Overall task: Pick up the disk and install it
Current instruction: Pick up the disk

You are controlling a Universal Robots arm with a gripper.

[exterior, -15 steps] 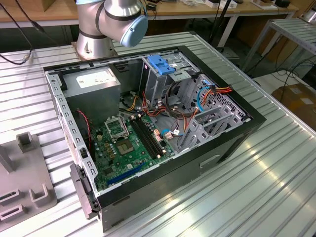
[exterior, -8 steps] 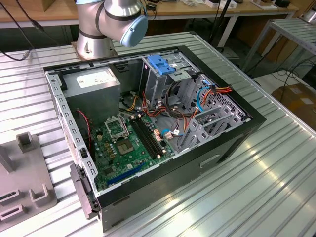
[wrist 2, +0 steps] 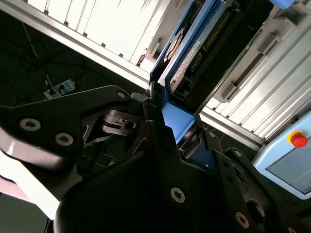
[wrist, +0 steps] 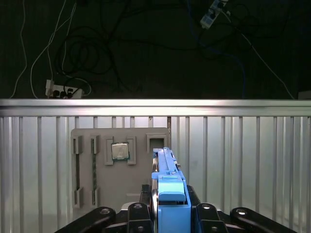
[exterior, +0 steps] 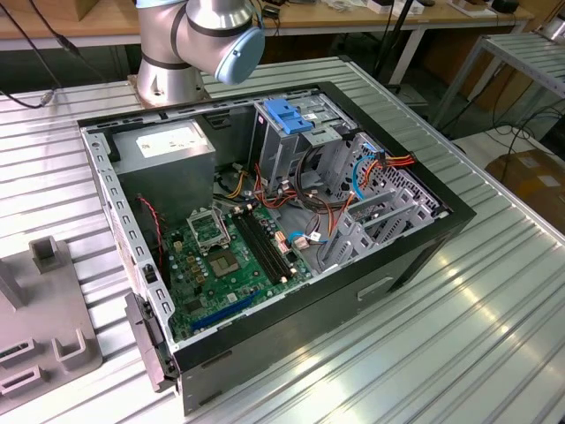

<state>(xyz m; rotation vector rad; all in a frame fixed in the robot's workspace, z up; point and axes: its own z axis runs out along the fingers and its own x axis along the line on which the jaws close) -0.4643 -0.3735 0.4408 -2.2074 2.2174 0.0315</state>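
1. The gripper (wrist: 170, 209) is clamped tight on the blue-framed disk (wrist: 166, 167), held edge-on over the table.
2. Below is a ribbed metal table (wrist: 243, 160) carrying a grey parts tray (wrist: 121, 187).
3. Beyond it is a dark floor (wrist: 160, 73) with tangled cables (wrist: 92, 46).

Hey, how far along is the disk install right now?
Pickup looks done: the hand is shut on the disk, held edge-on over the grey holder plate. Left: installing it; the computer case sits open on the table, and the disk is not in it yet.
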